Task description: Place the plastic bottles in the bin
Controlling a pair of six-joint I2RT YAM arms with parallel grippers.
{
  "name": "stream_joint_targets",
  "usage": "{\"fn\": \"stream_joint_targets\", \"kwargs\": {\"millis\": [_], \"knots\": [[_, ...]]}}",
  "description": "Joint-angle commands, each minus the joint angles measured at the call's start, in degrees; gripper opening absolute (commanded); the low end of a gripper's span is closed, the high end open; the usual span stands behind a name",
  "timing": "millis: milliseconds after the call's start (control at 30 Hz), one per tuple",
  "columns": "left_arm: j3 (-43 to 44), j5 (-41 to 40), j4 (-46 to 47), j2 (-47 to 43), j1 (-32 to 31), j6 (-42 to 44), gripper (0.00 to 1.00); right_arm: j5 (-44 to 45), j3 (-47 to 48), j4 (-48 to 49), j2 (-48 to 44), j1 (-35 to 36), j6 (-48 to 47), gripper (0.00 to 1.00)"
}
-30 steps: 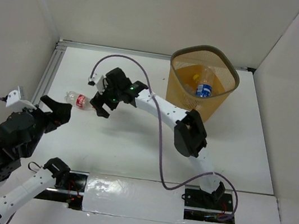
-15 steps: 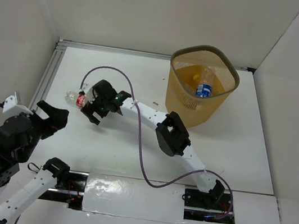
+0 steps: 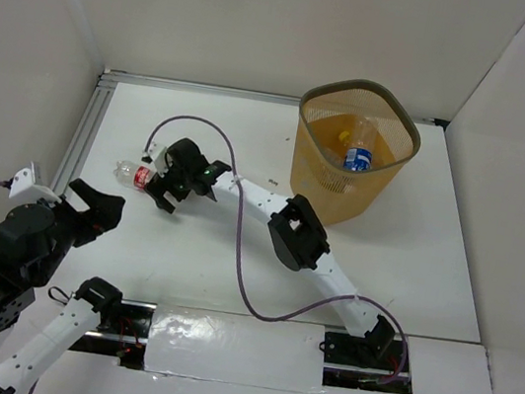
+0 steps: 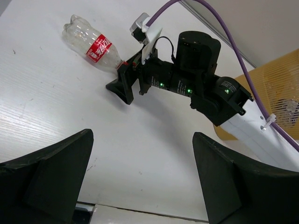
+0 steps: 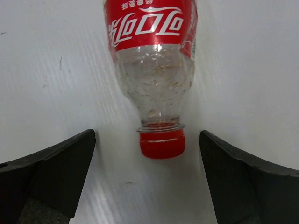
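A clear plastic bottle with a red label and red cap [image 3: 136,174] lies on its side on the white table at the far left; it also shows in the left wrist view [image 4: 92,44] and the right wrist view [image 5: 154,70]. My right gripper [image 3: 162,191] is open, its fingers either side of the bottle's cap end [image 5: 162,143], not touching it. My left gripper [image 3: 96,208] is open and empty, nearer the front left. The orange mesh bin [image 3: 355,150] stands at the back right with a blue-labelled bottle [image 3: 357,158] and an orange-capped one [image 3: 346,131] inside.
White walls enclose the table on three sides. A metal rail [image 3: 84,129] runs along the left edge. The right arm's purple cable [image 3: 235,243] loops over the table's middle. The bin's side shows at the right of the left wrist view [image 4: 275,88].
My right gripper has moved left and down to the bottle's cap end, with its forearm stretched out further. My left gripper has pulled back slightly toward the front left.
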Motion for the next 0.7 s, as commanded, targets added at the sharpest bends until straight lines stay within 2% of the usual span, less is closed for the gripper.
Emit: {"fn": "stream_joint_targets", "kwargs": {"millis": [0,167,200,233,300,467,567,600,667], "knots": [[1.1,1.2,0.8,0.3,0.5,1.9,1.00,-2.9,1.5,4.8,2.1,-1.3,-1.8,0.99],[0.5,2.3,1.4,0.9,0.5,2.4,1.00,-6.3,1.0,7.6,2.6,-2.4,-4.6,0.91],[0.5,2.3,1.4,0.9,0.5,2.4,1.00,-7.8,1.0,8.1,2.6,-2.4,-6.9,0.86],[0.5,2.3,1.9,1.4,0.5,3.0,1.00,-10.6,1.0,8.1,2.6,-2.4,-8.3,0.77],[0.0,2.8,1.9,1.4,0.5,3.0,1.00,-12.0,1.0,8.1,2.6,-2.4,-11.4,0.68],[-0.5,2.8,2.4,1.4,0.5,3.6,1.00,-15.3,0.4,6.2,2.0,-1.8,-17.1,0.60],[-1.0,3.3,3.0,1.4,0.5,4.1,1.00,-15.3,-1.2,5.6,0.4,-1.2,-20.4,0.49],[-1.7,3.3,3.6,1.4,0.5,4.1,1.00,-15.3,-1.2,5.6,-0.1,-1.2,-20.4,0.36],[-2.3,3.9,4.1,1.4,0.5,4.1,1.00,-15.9,-1.9,5.1,-1.5,-1.2,-20.4,0.26]]}}
